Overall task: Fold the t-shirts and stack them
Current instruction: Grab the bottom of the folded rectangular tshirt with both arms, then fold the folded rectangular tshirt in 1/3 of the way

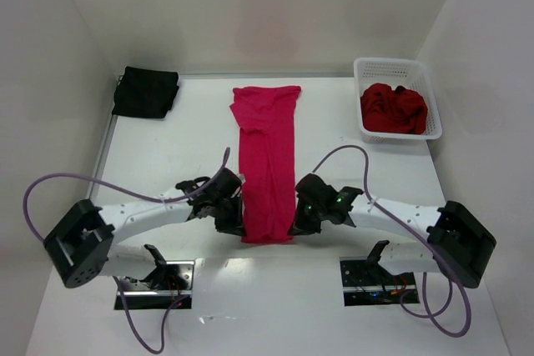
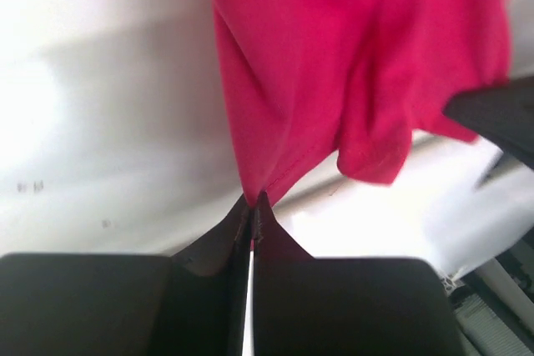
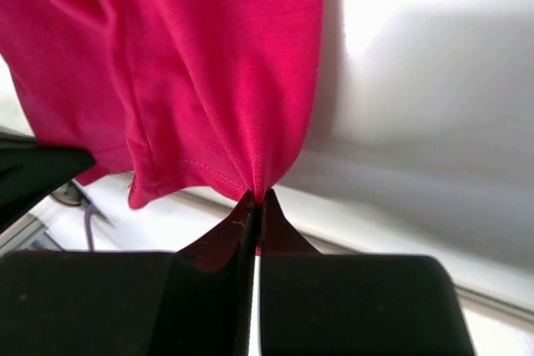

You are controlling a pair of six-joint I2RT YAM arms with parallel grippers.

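Both pinching near hem corners: left gripper [image 2: 253, 203], right gripper [image 3: 257, 199]; crimson-pink t-shirt [image 1: 269, 164] runs away ahead of them (narrow strip); lift together, keep hem taut, lay it onto the far end.

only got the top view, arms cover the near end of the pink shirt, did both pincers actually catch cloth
observer: yes for the left. The left wrist view shows the left pincer shut on a small pinch at the edge of the pink t-shirt.
operator: and the right one
observer: the right wrist view shows the right pincer shut on the shirt's edge, with a stitched seam line just beside the pinch.
operator: cloth bunched there or flat
observer: bunched. In the left wrist view, creases fan out from the pinch and a loose rounded fold sits beside it.
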